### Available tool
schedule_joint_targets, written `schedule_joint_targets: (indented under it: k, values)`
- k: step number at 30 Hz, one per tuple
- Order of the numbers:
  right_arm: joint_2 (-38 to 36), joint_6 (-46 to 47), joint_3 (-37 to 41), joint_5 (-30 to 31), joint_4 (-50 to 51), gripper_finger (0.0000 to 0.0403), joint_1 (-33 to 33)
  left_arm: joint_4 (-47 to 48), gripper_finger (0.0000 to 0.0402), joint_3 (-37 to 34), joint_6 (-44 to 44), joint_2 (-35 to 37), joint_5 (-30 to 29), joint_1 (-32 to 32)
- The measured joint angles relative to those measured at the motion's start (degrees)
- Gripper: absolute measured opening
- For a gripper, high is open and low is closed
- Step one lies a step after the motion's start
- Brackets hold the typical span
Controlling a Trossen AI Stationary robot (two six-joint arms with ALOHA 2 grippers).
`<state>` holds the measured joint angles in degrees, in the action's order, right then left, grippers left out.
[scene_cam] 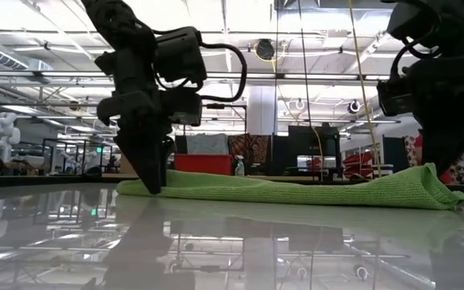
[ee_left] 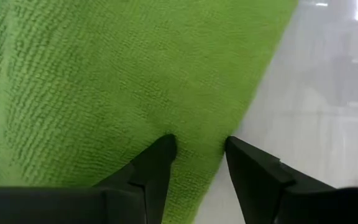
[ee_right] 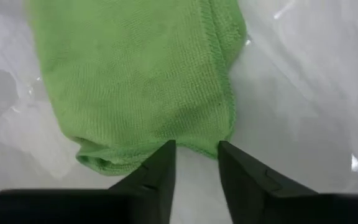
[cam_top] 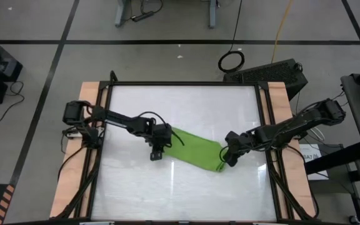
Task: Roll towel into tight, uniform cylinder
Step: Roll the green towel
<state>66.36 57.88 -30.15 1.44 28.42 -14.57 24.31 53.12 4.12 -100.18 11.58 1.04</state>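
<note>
The lime-green towel (cam_top: 195, 150) lies folded flat as a long strip across the table's middle, slanting from far left to near right. My left gripper (cam_top: 157, 152) is at its left end, fingers pointing down, part open at the towel's edge (ee_left: 197, 149). My right gripper (cam_top: 229, 157) is at the towel's right end, its fingertips still apart at that end (ee_right: 196, 144). In the low view the towel (scene_cam: 296, 192) lies low on the table and rises to a small peak beside my right gripper (scene_cam: 441, 161). My left gripper has its two fingers apart at the towel's long side edge (ee_left: 211, 163) near its left end, coming from above and pointing down. The towel lies flat on the table there; how many layers it has, I cannot tell. My right gripper has its two fingertips still apart at the hemmed edge at the towel's right end (ee_right: 197, 142), slanting down from the table's right side. The folded end shows several layers. The end is raised into a small peak (scene_cam: 432, 169); the remainder lies on the table.
The white tabletop (cam_top: 180, 194) is framed by a dark rail with wooden side strips (cam_top: 89, 94). Bare table lies on the near and far sides of the towel. A black box (cam_top: 274, 72) stands beyond the far right corner.
</note>
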Motion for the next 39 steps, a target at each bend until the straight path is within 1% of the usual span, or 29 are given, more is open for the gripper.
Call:
schedule_joint_targets:
  k: [5,8,11,15,19,22,25,30,36,39]
  values:
    - [-2.7,-6.3,0.0,3.2,-1.9,0.0026,-0.1,0.7,0.0161,0.1,0.0,-1.1,-0.2,0.0]
    - [-5.3,-9.6,0.0,3.0,-4.9,0.0004,-1.2,0.6,0.0161,0.0,0.0,-1.1,-0.6,-0.1]
    - [-7.7,-10.6,0.0,3.2,-6.4,0.0016,-3.8,0.8,0.0161,0.0,0.2,-1.2,-0.7,-0.1]
    - [-8.9,-10.7,0.0,2.7,-9.3,0.0068,-9.0,0.2,0.0161,-0.2,2.1,-1.2,-0.8,-0.1]
    - [-6.0,-10.8,-0.1,2.9,-14.4,0.0118,-14.6,-0.2,0.0161,-0.2,3.0,-1.2,-0.9,-0.1]
    - [-2.0,-10.6,-0.1,4.5,-17.0,0.0135,-16.7,-1.2,0.0161,-0.2,3.0,-1.3,-0.9,-0.1]
    - [2.5,-10.4,-0.1,4.6,-19.0,0.0138,-17.3,-1.7,0.0161,-0.2,3.1,-1.4,-0.9,-0.1]
    - [7.9,-7.4,-0.1,4.6,-20.6,0.0126,-17.4,-1.6,0.0161,-0.2,3.0,-1.4,-0.9,-0.1]
    - [8.7,-5.9,-0.1,4.8,-20.5,0.0109,-18.6,-1.7,0.0161,-0.3,3.1,-1.4,-0.9,-0.1]
    - [8.7,-6.0,-0.1,6.4,-20.5,0.0104,-18.6,-2.3,0.0161,-0.3,3.1,-1.4,-0.9,-0.1]
